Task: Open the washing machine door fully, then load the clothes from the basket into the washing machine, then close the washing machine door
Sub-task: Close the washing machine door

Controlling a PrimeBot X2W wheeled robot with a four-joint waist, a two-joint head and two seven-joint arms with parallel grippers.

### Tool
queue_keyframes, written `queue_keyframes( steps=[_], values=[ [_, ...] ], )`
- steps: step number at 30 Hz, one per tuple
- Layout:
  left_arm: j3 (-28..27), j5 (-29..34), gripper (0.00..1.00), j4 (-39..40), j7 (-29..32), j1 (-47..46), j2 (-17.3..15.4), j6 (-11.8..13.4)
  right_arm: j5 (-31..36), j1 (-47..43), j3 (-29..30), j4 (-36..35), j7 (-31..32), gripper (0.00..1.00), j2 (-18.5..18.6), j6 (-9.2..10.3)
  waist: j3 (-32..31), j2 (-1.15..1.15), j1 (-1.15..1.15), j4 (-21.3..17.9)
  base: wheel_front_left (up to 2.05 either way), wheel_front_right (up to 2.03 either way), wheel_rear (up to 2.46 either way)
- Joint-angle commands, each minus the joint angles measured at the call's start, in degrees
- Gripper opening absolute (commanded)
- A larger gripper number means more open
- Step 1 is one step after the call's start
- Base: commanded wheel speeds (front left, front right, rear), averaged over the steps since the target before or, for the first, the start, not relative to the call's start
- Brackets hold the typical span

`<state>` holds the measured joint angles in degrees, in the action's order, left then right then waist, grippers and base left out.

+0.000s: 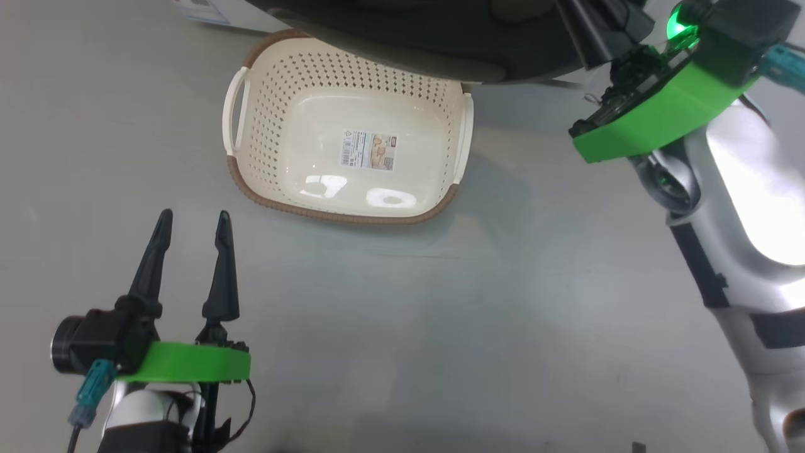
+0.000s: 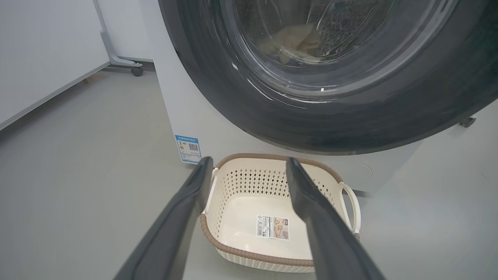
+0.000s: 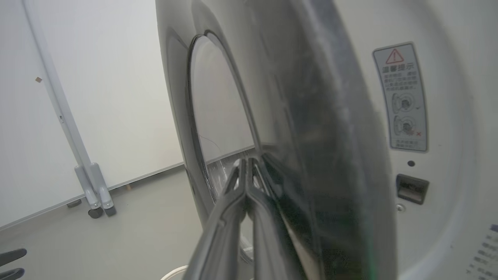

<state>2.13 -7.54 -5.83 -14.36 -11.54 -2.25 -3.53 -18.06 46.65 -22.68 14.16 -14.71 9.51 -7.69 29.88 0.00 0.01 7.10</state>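
**Basket.** The basket [image 1: 339,217] is sitting on the grey floor [image 1: 440,314] at the upper centre of the head view, just below the dark edge of the washing machine door [image 2: 218,97]. It is holding no garments. Its bare cream bottom is showing a rectangular label sticker [image 1: 369,151] with a block of small print on the left and a brownish picture on the right. The print is too small to read.

**Left gripper.** The left gripper [image 1: 194,217] is hovering at the lower left of the head view, fingers spread apart and grasping nothing.

**Washing machine.** The washing machine [image 2: 175,109] is occupying the top of the left wrist view. The clothes [image 2: 295,41] are lying as a pale yellow heap inside the drum, seen through the glass porthole. A blue-edged label [image 2: 188,148] is sticking to the white cabinet at centre left. It is carrying a QR code, and its text is illegible.

**Right gripper.** The right gripper [image 3: 248,161] is showing at the lower centre of the right wrist view, fingers pressed together with nothing between them. It is lying alongside the door's glossy black ring; contact cannot be confirmed.

**Door.** The door is standing ajar. To the right of its edge the white front panel is exposing a latch slot [image 3: 412,188] and a warning sticker [image 3: 402,97]. The sticker has a red triangle with an exclamation mark, a dark grey heading, grey text, two small diagrams and a red cross. The characters are too blurred to read.
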Motion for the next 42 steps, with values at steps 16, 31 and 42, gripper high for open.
queue_keyframes(
  steps=[16,31,42],
  values=[
    [-0.17,-2.04,1.00,3.98,-0.63,-1.65,-0.63,0.73,1.53,10.59,5.39,2.18,-0.29,0.00,5.46,0.20,5.46,0.00,-0.01,3.81,0.00,0.00,0.00],
    [1.16,-2.53,1.00,5.13,-0.63,-1.02,-0.63,1.41,2.88,15.11,9.21,4.61,-0.29,0.00,8.85,0.20,5.75,0.00,-0.01,5.04,0.00,0.00,0.00],
    [0.77,-2.50,1.00,4.25,-0.63,-1.51,-0.63,1.02,3.57,10.56,9.24,3.69,-0.29,0.00,7.19,0.20,2.31,0.00,-0.01,2.56,0.00,0.00,0.00]
  ],
)
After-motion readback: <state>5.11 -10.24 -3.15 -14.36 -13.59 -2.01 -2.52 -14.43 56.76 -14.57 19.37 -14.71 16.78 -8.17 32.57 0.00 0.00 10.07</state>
